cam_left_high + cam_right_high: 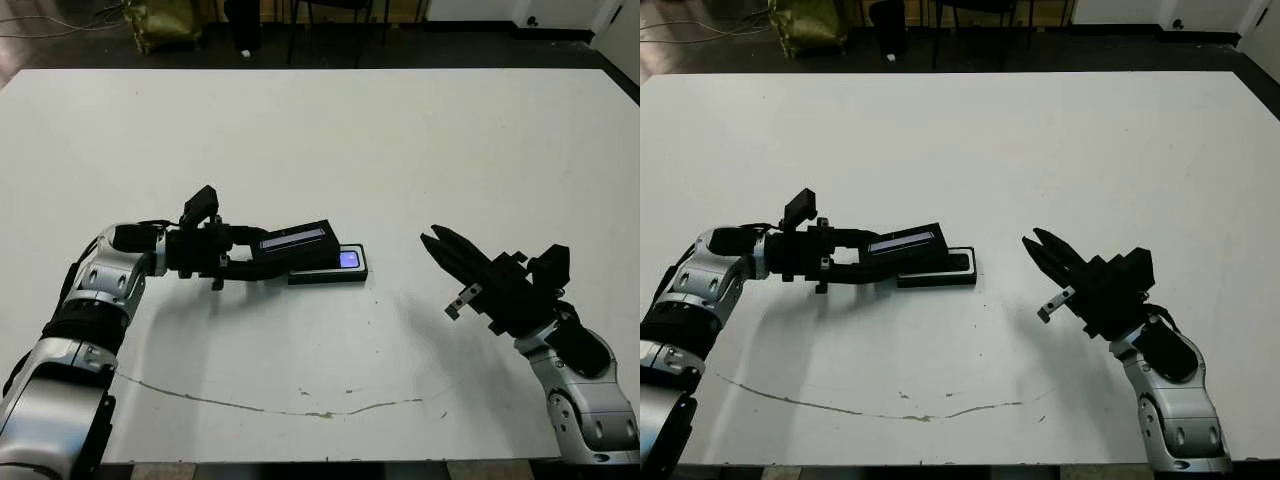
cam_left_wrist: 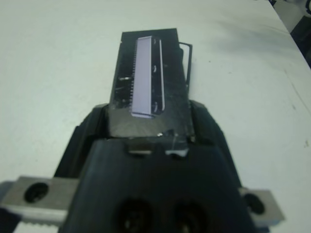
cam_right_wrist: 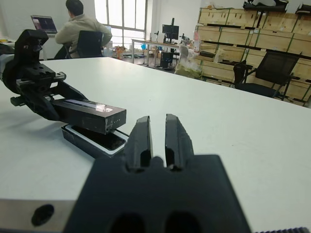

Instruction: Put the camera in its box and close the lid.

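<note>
My left hand (image 1: 262, 262) is clamped on the lid (image 1: 293, 243), one finger on each long side, gripping its near end. Lid is tilted, far end raised, pale lilac strip (image 2: 145, 75) facing up. It sits over the box (image 1: 335, 270) but not seated: it covers the box's left part and leaves the right end exposed. From the right wrist view there's a clear gap between the lid's underside and the box rim at the open end.

Box rests flat on the bench (image 1: 400, 140), near the middle and a bit toward my left. Camera (image 1: 348, 259) is inside the box; only its bluish-purple patch shows at the uncovered end, the rest is hidden under the lid. Left wrist view shows a thin edge of the box (image 2: 187, 63) sticking out along one long side of the lid, so the lid is offset sideways as well.

My right hand (image 1: 436, 241) is off to the right, well apart from the box, hovering above the bench and pointing toward it. Its fingers (image 3: 140, 141) are nearly together, a narrow slit between them, nothing held.

Thin dark crack line (image 1: 260, 405) runs across the bench near my edge. A person (image 3: 80, 26) sits at a desk beyond the bench, back turned, seen in the right wrist view.
</note>
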